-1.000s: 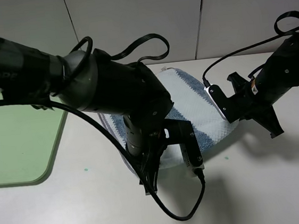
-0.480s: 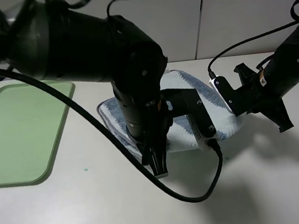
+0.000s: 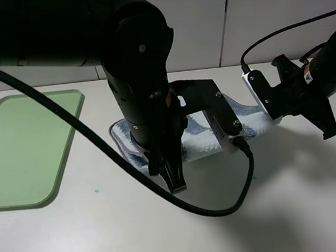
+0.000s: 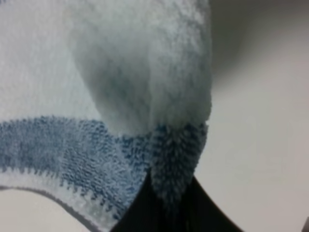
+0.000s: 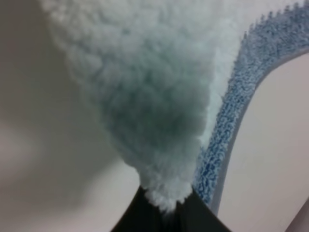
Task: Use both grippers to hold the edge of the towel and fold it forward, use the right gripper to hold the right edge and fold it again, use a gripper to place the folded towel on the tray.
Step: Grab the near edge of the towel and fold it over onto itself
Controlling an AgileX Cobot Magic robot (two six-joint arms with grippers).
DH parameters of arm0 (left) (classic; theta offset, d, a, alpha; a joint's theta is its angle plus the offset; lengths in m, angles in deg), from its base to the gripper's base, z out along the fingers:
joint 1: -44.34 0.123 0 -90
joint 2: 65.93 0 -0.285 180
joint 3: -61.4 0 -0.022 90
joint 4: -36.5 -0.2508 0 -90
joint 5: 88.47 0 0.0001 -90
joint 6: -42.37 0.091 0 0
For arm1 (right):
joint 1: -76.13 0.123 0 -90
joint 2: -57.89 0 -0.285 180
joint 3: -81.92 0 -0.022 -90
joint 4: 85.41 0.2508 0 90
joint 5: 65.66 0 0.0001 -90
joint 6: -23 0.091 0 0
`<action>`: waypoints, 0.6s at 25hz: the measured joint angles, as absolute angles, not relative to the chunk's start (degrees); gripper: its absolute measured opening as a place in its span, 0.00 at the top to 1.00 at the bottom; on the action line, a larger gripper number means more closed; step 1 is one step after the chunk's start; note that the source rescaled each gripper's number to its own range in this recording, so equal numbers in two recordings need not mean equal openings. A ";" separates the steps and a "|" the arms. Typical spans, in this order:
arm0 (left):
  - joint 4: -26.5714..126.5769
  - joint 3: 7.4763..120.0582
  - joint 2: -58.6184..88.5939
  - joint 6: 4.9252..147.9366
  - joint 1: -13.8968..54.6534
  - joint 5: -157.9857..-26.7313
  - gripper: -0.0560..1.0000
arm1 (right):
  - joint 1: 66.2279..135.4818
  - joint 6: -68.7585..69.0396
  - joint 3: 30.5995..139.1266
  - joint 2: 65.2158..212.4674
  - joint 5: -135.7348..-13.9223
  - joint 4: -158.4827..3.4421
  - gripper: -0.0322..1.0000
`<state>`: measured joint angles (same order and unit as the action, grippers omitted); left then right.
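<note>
Tray [image 3: 20, 147] at far left. Left gripper [image 4: 170, 212] pinches a blue-striped tuft of the towel [image 3: 201, 142], which lies on the table [image 3: 297, 209] at centre; right gripper [image 5: 163, 212] pinches its white pile. First forward fold seems in hand; next, both must carry it forward together.

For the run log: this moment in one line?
first fold | left hand: shut on towel | right hand: shut on towel | towel off tray
</note>
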<state>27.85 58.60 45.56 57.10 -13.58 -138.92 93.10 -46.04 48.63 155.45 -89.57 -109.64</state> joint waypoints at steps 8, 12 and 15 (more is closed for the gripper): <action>28.49 58.66 45.56 55.43 -13.69 -140.00 0.94 | 93.10 -46.22 48.63 153.07 -92.78 -109.14 0.97; 31.60 58.90 45.56 55.17 -13.80 -140.39 0.94 | 93.10 -46.22 48.63 151.70 -94.21 -109.09 0.97; 33.18 58.96 45.56 55.17 -14.00 -140.35 0.94 | 93.10 -46.22 48.63 150.56 -96.34 -108.94 0.97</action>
<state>33.18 58.96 45.56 55.17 -14.00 -140.35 93.10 -46.22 48.63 150.56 -96.34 -108.94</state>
